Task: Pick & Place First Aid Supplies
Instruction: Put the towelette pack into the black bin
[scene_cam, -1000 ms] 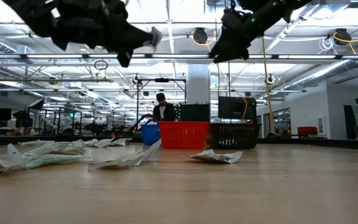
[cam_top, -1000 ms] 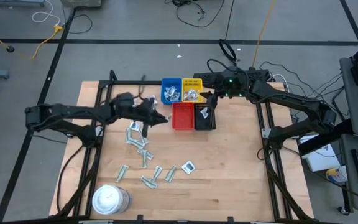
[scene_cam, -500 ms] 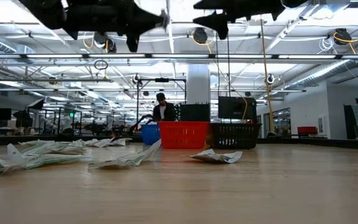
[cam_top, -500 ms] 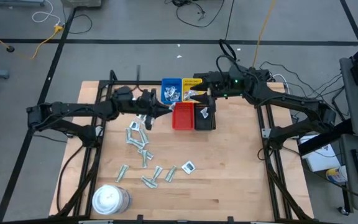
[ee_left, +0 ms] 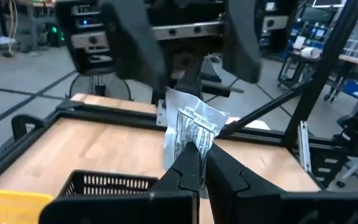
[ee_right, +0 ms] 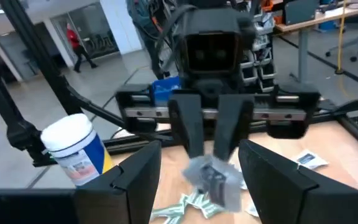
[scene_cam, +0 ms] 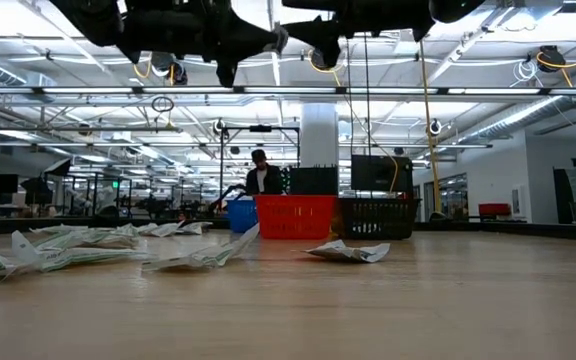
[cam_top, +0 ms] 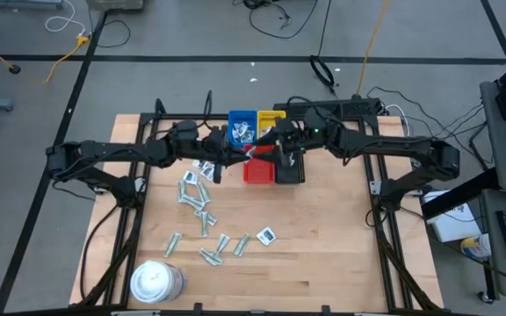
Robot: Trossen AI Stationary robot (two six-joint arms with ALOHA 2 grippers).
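My left gripper (cam_top: 240,153) is raised above the red tray (cam_top: 257,168) and is shut on a white wrapped packet with dark print (ee_left: 190,124). My right gripper (cam_top: 272,146) faces it, level and open. In the right wrist view its two fingers (ee_right: 140,177) stand on either side of the packet (ee_right: 219,180) without touching it. More packets lie flat on the table: narrow grey-green strips (cam_top: 197,204) and a white square (cam_top: 266,234). Others lie in the blue tray (cam_top: 241,130) and the yellow tray (cam_top: 272,130). My left gripper pinches the white packet by its lower edge (ee_left: 188,144) between the two fingers. The fingers lie level and point toward the table's right. The packet is lifted clear and stands up crumpled beyond the fingertips.
The black tray (cam_top: 291,168) sits right of the red one, under the right gripper. A big round white tub (cam_top: 155,281) stands near the table's near left corner. Bare wood (cam_top: 323,254) lies to the near right. A person shows far behind the table (scene_cam: 260,172).
My left gripper has risen and moved toward the table's right and far side with the packet, from beside the strips to above the red tray. My right gripper has swung left from over the black tray toward the left gripper, tipped up to level, staying open.
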